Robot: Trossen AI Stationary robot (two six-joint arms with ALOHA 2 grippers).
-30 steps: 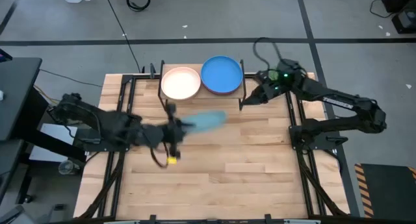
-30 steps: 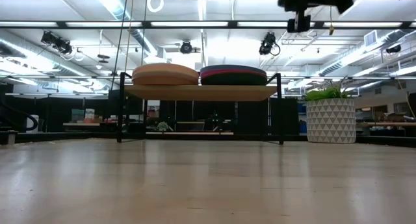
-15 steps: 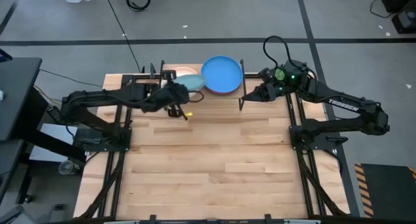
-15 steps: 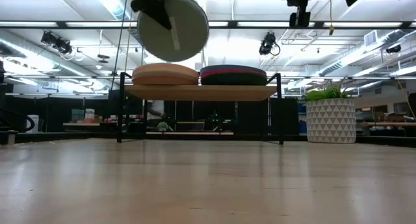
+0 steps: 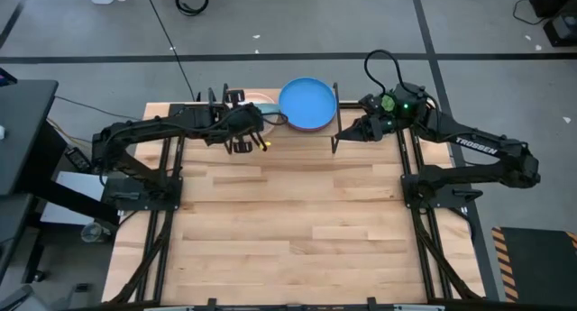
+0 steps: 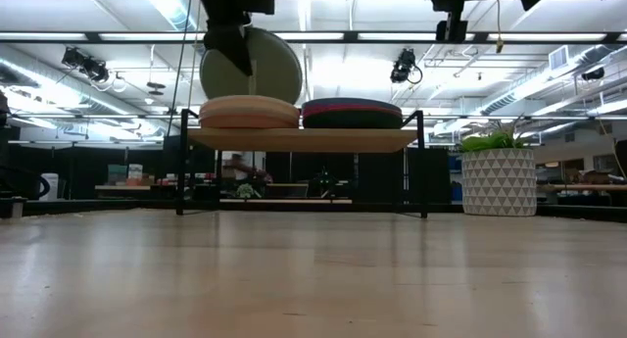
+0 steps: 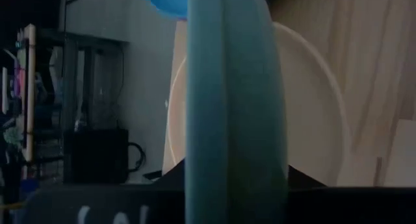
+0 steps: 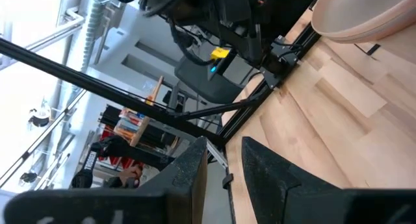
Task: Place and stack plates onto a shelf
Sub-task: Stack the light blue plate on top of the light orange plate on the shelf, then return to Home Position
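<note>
My left gripper (image 5: 245, 123) (image 6: 231, 36) is over the shelf's left side, shut on the light teal plate (image 6: 257, 69) (image 7: 234, 87). That plate stands on edge right above the left stack (image 6: 249, 111), which is topped by the cream plate (image 7: 315, 126). The right stack (image 6: 351, 113) carries the blue plate (image 5: 307, 104) on top. Both stacks rest flat on the shelf (image 6: 304, 139). My right gripper (image 5: 341, 140) (image 8: 224, 169) waits open and holds nothing, off the shelf's right end. My left gripper pinches the light teal plate's rim (image 6: 238, 52) between its two fingers, coming from above. The plate hangs below the fingers on edge. Its lower rim (image 6: 257, 95) is at the top of the left stack; whether it touches I cannot tell.
The slatted wooden tabletop (image 5: 297, 221) stretches bare toward the near edge in front of the shelf. The shelf's black legs (image 6: 423, 171) stand near the table's far edge. A white patterned planter (image 6: 498, 179) sits on the table, right of the shelf.
My left gripper has swung from the table's middle to the far edge, carrying the light teal plate to above the shelf's left stack. The plate has tipped from nearly flat to standing on edge and has come down toward the stack.
</note>
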